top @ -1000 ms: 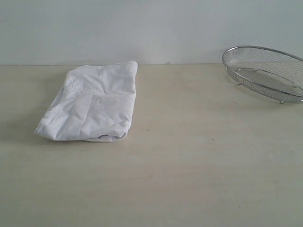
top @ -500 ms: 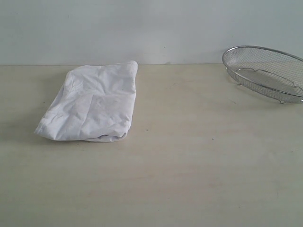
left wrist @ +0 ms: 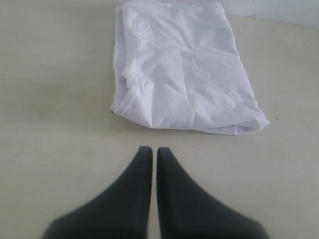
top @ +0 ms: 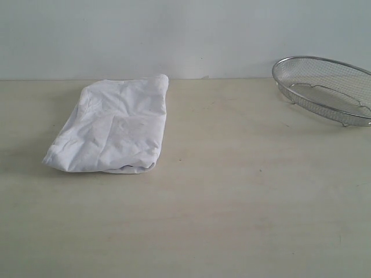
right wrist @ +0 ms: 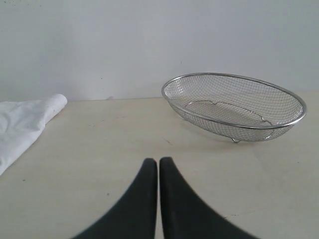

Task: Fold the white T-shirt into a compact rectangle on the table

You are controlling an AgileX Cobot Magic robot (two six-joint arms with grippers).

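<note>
Resting well apart — T-shirt [top: 110, 127], wire basket [top: 324, 75]

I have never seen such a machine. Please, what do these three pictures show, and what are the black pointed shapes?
It is a robot with two arms. One picture comes from a camera standing apart, and the arms are out of its sight. The other two come from cameras on the wrists, so the black shapes are the left claw and the right claw. Both are shut and hold nothing. On the table lies a folded white T-shirt and, apart from it, an empty wire basket.
</note>
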